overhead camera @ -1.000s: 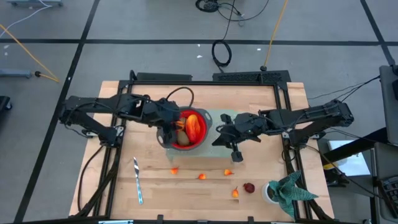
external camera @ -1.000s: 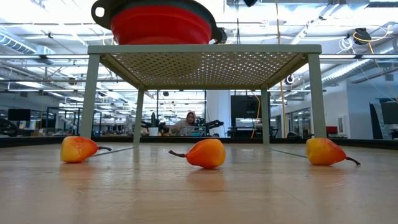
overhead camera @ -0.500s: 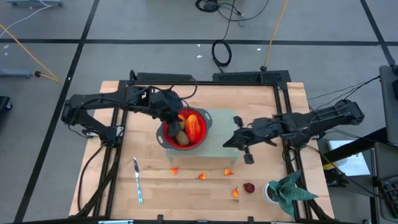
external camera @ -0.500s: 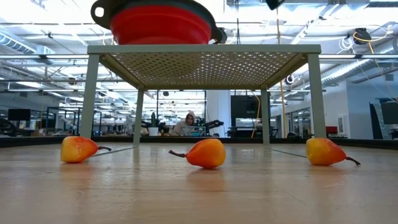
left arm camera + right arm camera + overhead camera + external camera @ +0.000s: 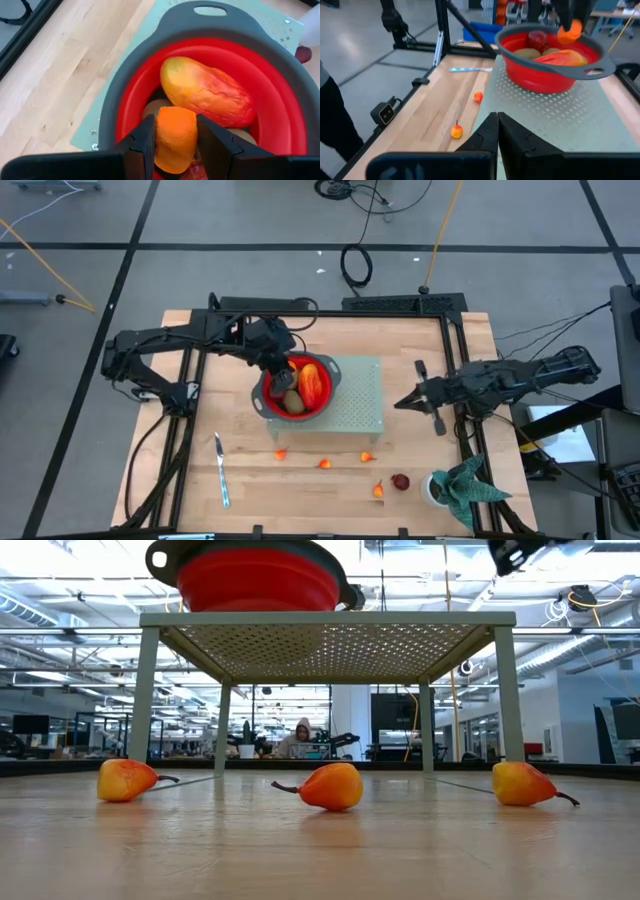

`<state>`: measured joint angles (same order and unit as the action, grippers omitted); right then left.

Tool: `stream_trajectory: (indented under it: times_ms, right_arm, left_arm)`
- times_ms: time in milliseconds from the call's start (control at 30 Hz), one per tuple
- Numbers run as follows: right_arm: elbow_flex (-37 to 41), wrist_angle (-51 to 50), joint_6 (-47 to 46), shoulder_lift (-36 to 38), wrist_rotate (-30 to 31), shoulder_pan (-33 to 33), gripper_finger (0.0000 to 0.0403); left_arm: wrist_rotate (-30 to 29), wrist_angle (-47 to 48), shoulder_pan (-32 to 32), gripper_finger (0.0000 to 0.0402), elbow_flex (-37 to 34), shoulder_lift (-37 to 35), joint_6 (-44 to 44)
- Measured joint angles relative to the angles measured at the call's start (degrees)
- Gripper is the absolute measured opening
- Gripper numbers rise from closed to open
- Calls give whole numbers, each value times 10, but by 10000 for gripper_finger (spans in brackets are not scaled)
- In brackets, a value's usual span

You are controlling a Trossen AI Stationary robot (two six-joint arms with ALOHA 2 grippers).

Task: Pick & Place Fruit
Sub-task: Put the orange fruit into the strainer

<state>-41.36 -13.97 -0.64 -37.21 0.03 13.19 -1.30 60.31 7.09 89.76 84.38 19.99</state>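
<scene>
While the left gripper (image 5: 175,145) hangs over the red bowl (image 5: 273,405), its two fingers (image 5: 142,145) are closed part way on a small orange fruit (image 5: 175,137), which sits between them above the bowl's inside. From the right wrist view this orange fruit (image 5: 569,30) is seen raised a little above the bowl's rim (image 5: 550,55), not touching the pieces below. Inside the bowl lies the long red-orange fruit (image 5: 313,383); in the high view its long axis runs from the far side of the table toward the near side, a bit tilted, and its yellow end (image 5: 172,75) points toward the grey handle (image 5: 210,10). Beside it rest brownish kiwis (image 5: 291,400). The bowl stands on a pale perforated stand (image 5: 360,395), on the part closer to the left arm. On the wooden table (image 5: 250,490) in front of the stand lie three tiny orange pieces (image 5: 325,464) in a row, each with a thin stalk that lies flat along the table, and near the plant (image 5: 462,488) there is one more orange piece (image 5: 378,491) just beside a dark red round one (image 5: 400,481). A knife (image 5: 221,470) lies on the left part of the table, its long axis going roughly from far to near. The right gripper (image 5: 402,402) is beside the stand's right edge, with its fingers (image 5: 487,132) pressed together and nothing between them.
</scene>
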Motion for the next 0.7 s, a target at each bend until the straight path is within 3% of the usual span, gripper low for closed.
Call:
stream_trajectory:
  times_ms: [367,700]
  right_arm:
    - [101,1,2,122,0,0,4]
    - [136,-23,12,192,1,0,4]
  left_arm:
    - [13,0,17,115,0,0,0]
    - [14,11,19,115,0,0,13]
